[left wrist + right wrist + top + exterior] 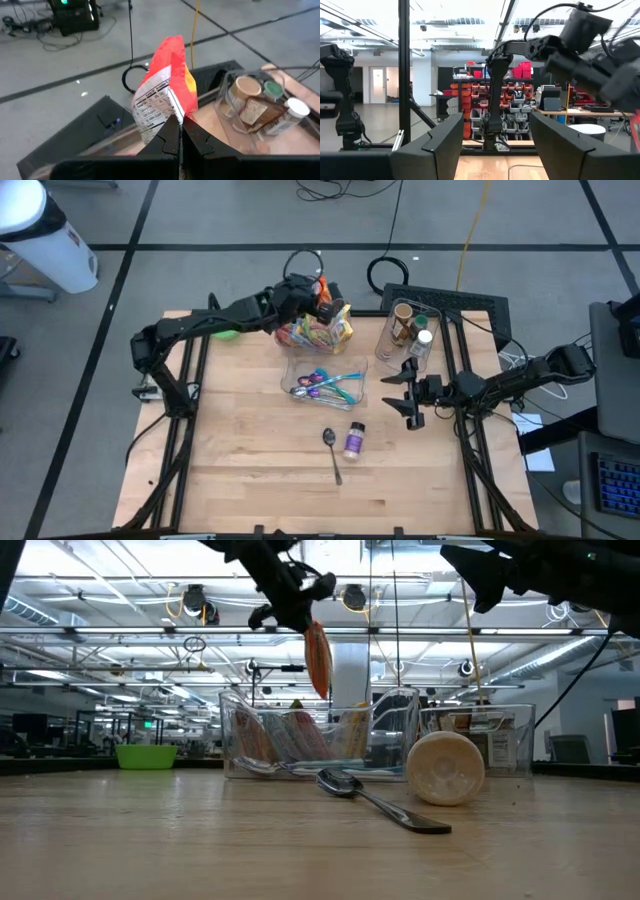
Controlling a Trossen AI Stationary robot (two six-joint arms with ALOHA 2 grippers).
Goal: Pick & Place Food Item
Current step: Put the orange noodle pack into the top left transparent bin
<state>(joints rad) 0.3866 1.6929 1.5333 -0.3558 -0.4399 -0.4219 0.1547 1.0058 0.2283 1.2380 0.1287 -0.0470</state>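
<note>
My left gripper is shut on a red and orange snack packet, which hangs in the air above a clear bin of snack packets at the table's far middle. My right gripper stands open over the table's right side, near a clear bin of bottles, with nothing between its fingers. A second clear bin with coloured spoons sits in the middle of the table. My left gripper pinches the packet's edge between its two shut fingers, at one end of the packet. The fingers come slanting down from the table's left. The packet hangs below them, lifted clear of the bin and the table.
A metal spoon and a small bottle on its side lie on the bare wood nearer the front. A green bowl sits at the far left under my left arm. The near half of the table has free room.
</note>
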